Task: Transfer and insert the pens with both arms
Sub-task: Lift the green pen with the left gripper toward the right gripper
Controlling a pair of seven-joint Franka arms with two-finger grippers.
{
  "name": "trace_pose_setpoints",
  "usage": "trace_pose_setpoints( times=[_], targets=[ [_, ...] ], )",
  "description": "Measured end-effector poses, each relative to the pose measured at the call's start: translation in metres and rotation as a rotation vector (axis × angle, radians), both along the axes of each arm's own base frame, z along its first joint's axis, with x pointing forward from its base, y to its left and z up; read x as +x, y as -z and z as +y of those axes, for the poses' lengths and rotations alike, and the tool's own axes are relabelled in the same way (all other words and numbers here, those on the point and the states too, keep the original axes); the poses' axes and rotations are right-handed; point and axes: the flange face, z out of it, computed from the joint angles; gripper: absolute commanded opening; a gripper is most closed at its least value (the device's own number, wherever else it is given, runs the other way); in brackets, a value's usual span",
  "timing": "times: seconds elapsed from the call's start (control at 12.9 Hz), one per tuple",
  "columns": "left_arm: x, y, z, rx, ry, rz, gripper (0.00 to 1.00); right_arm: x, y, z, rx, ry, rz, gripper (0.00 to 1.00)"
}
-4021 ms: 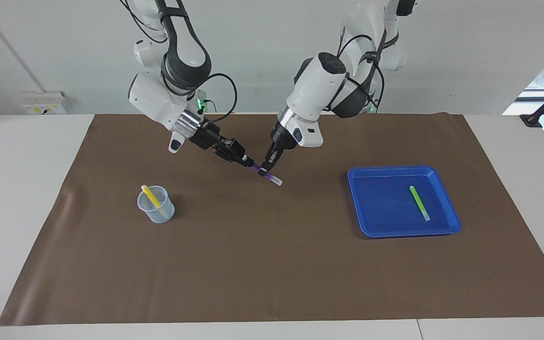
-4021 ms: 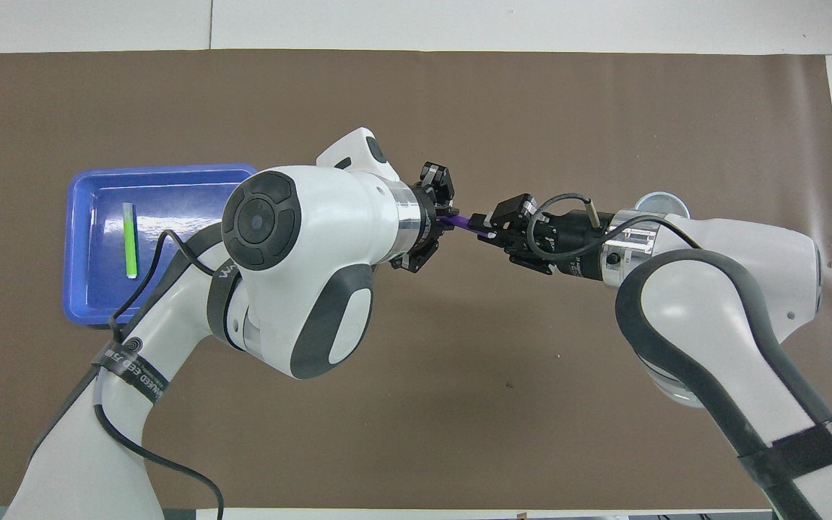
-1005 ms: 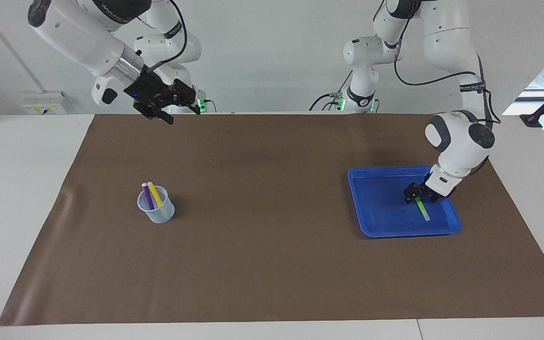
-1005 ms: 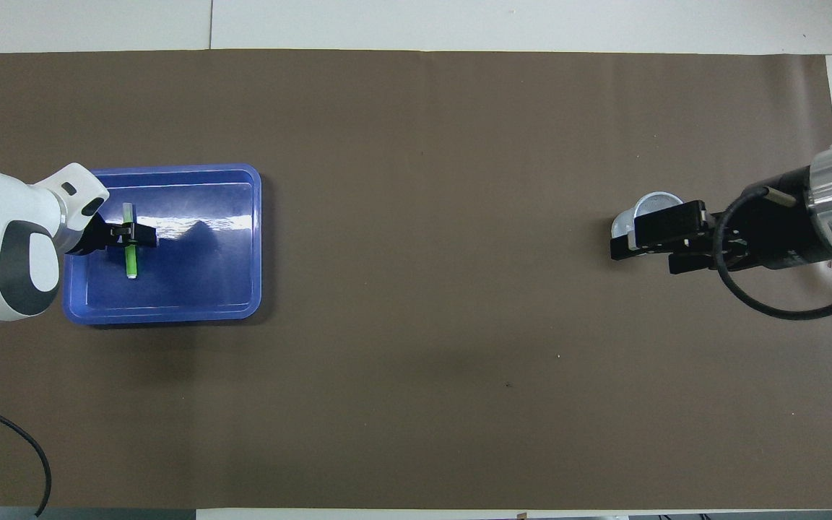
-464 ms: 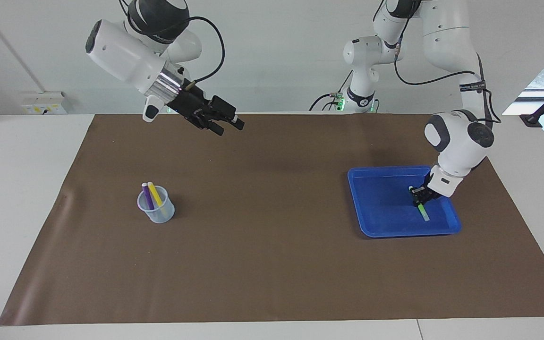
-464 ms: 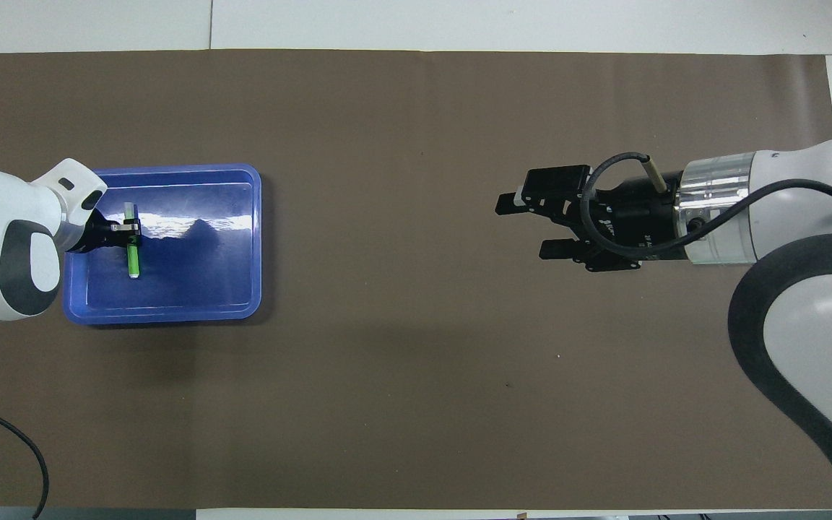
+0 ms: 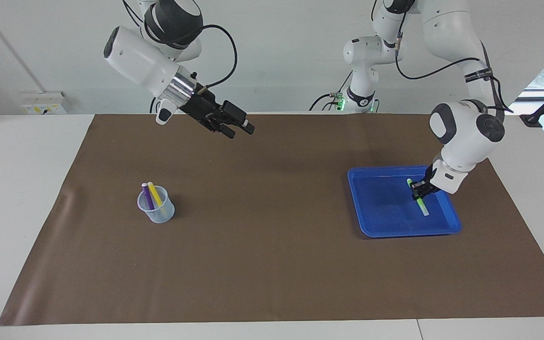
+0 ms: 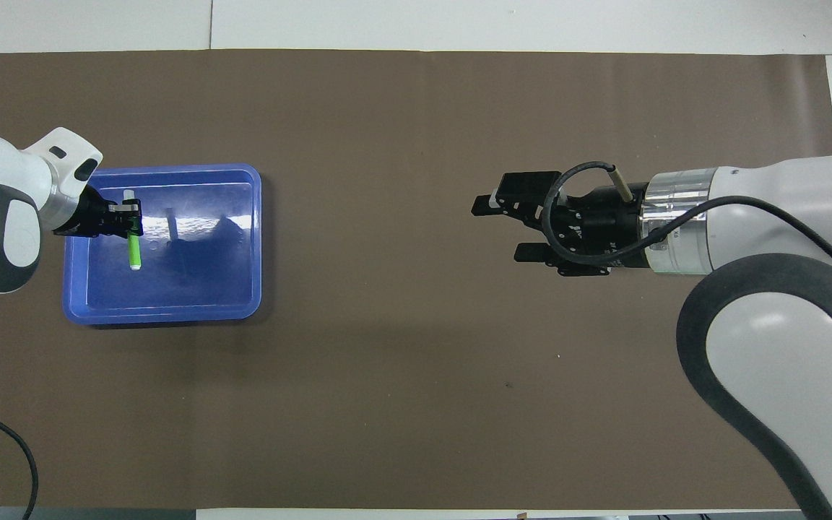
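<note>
Green pen [image 7: 417, 197]: slim stick with a pale tip, clamped near its upper end between the fingers of the left gripper [image 7: 419, 189], tilted, its lower tip over the blue tray [image 7: 376, 226]; whether that tip touches the tray floor cannot be told.
Purple pen [image 7: 146, 195] and yellow pen [image 7: 155, 195]: standing slanted in the clear cup [image 7: 158, 211], toward the right arm's end of the worktop [image 7: 272, 264].
Left gripper fingers: together on the green pen.
Right gripper [image 7: 239, 127]: raised over the brown mat, fingers apart, holding nothing, pointing toward the middle of the worktop.
Handling, as a judgement: the pen looks light, stiff and smooth, so it may twist or slip in a pinch; a hold near one end leaves the other end free for the second gripper.
Risk: a tilted pen may catch the cup rim on entry.
Writing: a dark band on the left arm carries pale lettering, not readable; no labels show on the pens, cup or tray.
</note>
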Motion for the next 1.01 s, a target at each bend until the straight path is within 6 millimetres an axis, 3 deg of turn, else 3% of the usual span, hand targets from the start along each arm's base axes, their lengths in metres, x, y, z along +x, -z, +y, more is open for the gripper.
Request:
trace_pose_setpoints(
  times=[0.31, 0.62, 1.01],
  targets=[
    [-0.005, -0.054, -0.102, -0.087, -0.233, 0.019, 0.00, 0.000, 0.000, 0.000, 0.001, 0.000, 0.000, 1.00],
    [-0.022, -0.090, -0.205, -0.203, -0.502, 0.068, 0.00, 0.000, 0.000, 0.000, 0.001, 0.000, 0.000, 1.00],
    [-0.052, -0.121, -0.308, -0.370, -0.807, 0.146, 0.00, 0.000, 0.000, 0.000, 0.001, 0.001, 0.000, 1.00]
  ],
)
